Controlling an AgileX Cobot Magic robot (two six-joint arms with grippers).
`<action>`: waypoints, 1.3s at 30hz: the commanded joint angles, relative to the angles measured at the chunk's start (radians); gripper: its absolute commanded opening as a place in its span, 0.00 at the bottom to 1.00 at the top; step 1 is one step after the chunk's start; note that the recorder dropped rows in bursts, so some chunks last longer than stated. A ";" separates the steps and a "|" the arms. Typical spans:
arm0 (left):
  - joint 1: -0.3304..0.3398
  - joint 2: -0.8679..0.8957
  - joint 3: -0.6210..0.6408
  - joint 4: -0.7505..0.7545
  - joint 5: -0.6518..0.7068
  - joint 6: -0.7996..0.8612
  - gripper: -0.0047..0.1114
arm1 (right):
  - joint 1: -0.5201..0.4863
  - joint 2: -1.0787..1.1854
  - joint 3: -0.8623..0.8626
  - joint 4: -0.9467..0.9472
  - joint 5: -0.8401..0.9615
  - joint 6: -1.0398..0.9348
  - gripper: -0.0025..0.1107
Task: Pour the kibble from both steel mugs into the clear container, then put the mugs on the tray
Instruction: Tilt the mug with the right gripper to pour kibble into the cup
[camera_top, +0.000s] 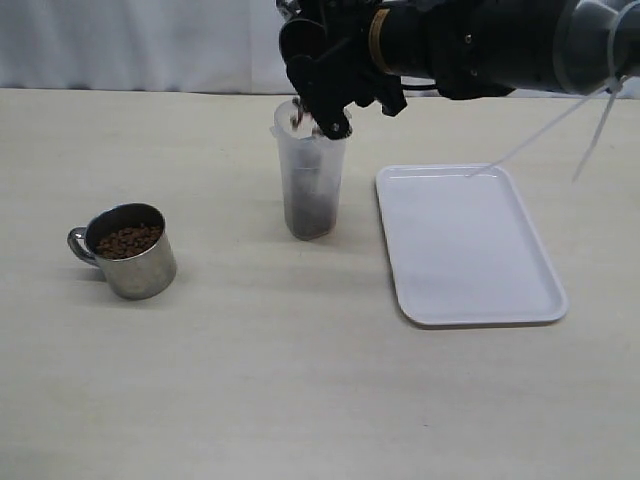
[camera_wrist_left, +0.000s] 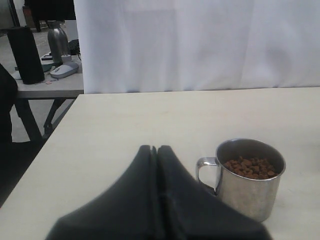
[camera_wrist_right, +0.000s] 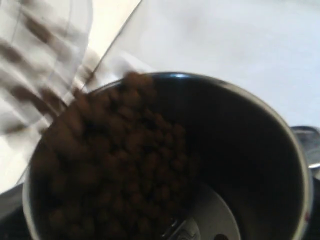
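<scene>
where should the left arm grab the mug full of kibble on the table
Probably the round wall of the mug, below the rim, jaws spanning its body. Come in level from the side, since it stands upright and full of kibble. Its loop handle looks too small to pinch securely. The left gripper is shut, so open first.

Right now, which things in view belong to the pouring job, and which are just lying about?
Job: tilted mug, full mug, kibble, container, tray.
Lying about: mouse, black cylinder, metal bottle, all on the far desk.
</scene>
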 joint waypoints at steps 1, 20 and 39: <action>-0.002 -0.002 0.003 -0.003 -0.007 -0.002 0.04 | 0.001 -0.007 -0.007 -0.008 0.006 -0.013 0.06; -0.002 -0.002 0.003 -0.003 -0.011 -0.002 0.04 | 0.059 -0.007 0.020 -0.008 0.122 -0.147 0.06; -0.002 -0.002 0.003 -0.003 -0.005 -0.002 0.04 | 0.094 -0.007 0.027 -0.008 0.231 -0.225 0.06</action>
